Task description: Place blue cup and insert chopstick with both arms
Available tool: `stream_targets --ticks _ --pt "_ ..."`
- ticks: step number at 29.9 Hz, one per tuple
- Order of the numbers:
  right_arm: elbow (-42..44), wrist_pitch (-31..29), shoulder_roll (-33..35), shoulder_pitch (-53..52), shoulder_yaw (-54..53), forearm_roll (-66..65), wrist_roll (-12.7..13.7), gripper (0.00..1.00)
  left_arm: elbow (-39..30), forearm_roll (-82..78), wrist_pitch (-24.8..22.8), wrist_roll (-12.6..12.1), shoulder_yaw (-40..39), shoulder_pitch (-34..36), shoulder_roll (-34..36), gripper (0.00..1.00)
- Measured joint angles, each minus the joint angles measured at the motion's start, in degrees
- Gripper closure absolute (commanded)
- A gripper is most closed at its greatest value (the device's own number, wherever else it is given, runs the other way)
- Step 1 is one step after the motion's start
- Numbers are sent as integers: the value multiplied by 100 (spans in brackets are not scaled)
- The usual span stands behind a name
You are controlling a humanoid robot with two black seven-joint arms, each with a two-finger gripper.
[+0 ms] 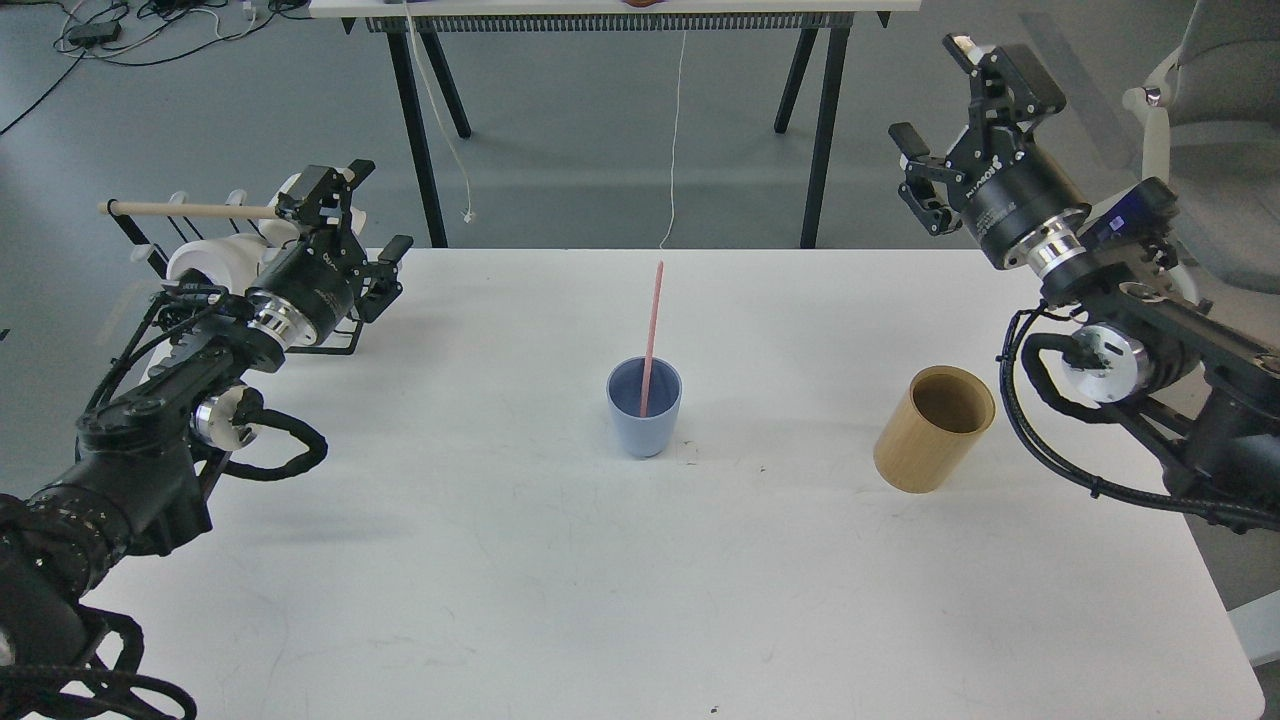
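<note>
The blue cup (pixel 643 410) stands upright on the white table (pixel 560 560), near its middle. A pink chopstick (pixel 651 330) stands in it, leaning slightly right, free of any gripper. My right gripper (pixel 945 95) is open and empty, raised high at the far right, well away from the cup. My left gripper (pixel 365 215) is open and empty at the table's far left edge, beside the cup rack.
A tan wooden cup (pixel 934 428) stands upright right of the blue cup. A rack (pixel 190 212) with a wooden rod and white cups sits at the far left corner. A black-legged table and a grey chair (pixel 1200 150) stand beyond the table.
</note>
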State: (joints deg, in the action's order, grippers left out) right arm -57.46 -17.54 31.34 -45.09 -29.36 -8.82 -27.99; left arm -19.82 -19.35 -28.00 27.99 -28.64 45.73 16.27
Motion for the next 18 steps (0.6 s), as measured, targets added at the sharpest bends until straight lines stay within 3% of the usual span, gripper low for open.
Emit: stream_targets --ticks 2,4,18 --pt "108 -683 98 148 -16 111 0 1 -50 2 -1 0 -7 23 78 1" --pt "192 -952 132 278 -21 149 0 1 -130 9 0 0 -32 28 181 1" --pt "661 -1046 74 381 -196 187 -1 1 -287 10 0 0 -361 11 320 1"
